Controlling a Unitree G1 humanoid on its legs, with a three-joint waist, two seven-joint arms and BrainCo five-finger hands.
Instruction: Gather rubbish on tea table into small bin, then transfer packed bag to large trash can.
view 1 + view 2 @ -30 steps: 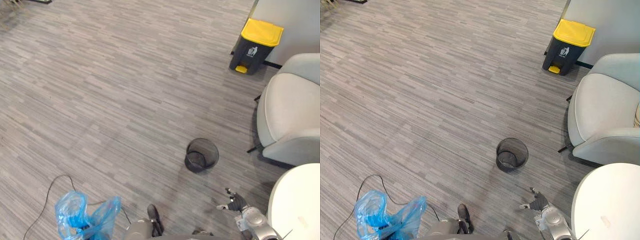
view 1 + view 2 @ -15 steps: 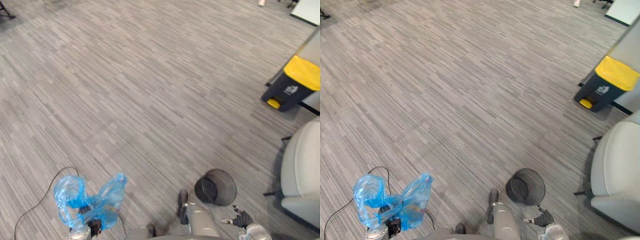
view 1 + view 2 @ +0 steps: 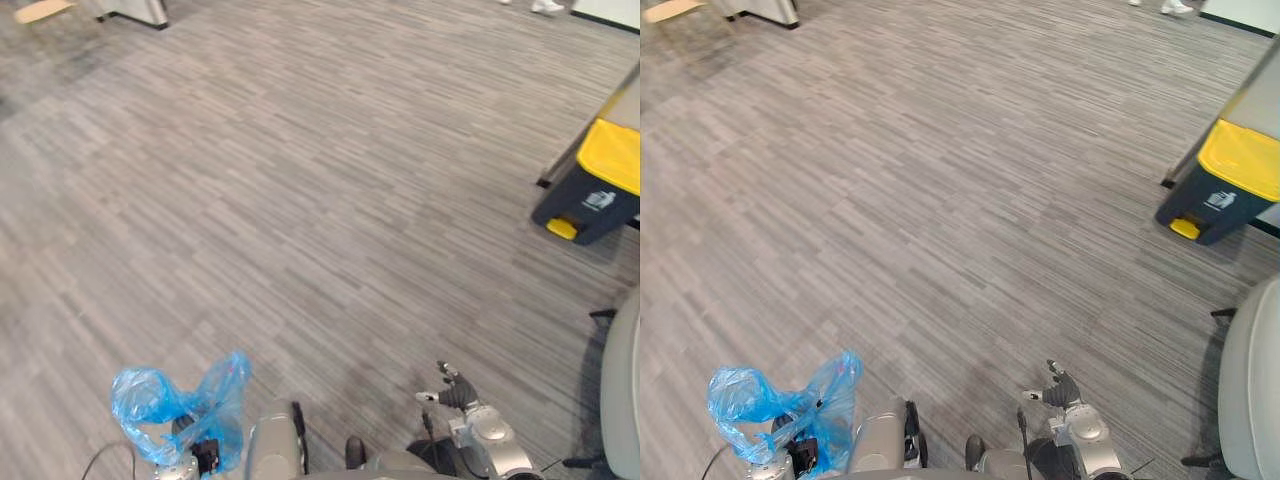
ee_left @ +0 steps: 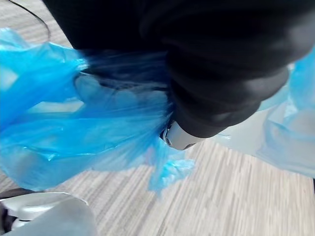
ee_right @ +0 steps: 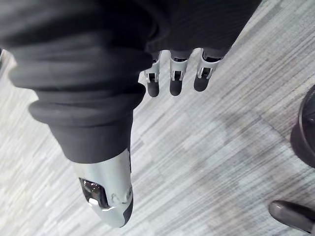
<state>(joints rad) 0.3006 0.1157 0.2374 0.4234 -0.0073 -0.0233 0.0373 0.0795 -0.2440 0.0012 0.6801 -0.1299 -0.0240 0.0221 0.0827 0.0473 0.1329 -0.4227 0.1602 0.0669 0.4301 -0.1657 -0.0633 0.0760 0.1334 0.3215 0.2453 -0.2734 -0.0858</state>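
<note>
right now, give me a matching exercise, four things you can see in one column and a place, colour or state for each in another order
Things:
1. blue bag
2. large trash can
3. right hand
4. armchair

Descriptions:
a. dark body with a yellow lid, standing on the floor at the right
b. open, holding nothing
c. crumpled, at the lower left of the head views
d. pale, cut off by the right edge

Pairs: 1-c, 2-a, 3-b, 4-d

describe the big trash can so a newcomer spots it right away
Look across the grey striped floor to its right edge, beyond the pale armchair. The trash can stands there: dark body, bright yellow lid and pedal, the one yellow-topped thing.
</note>
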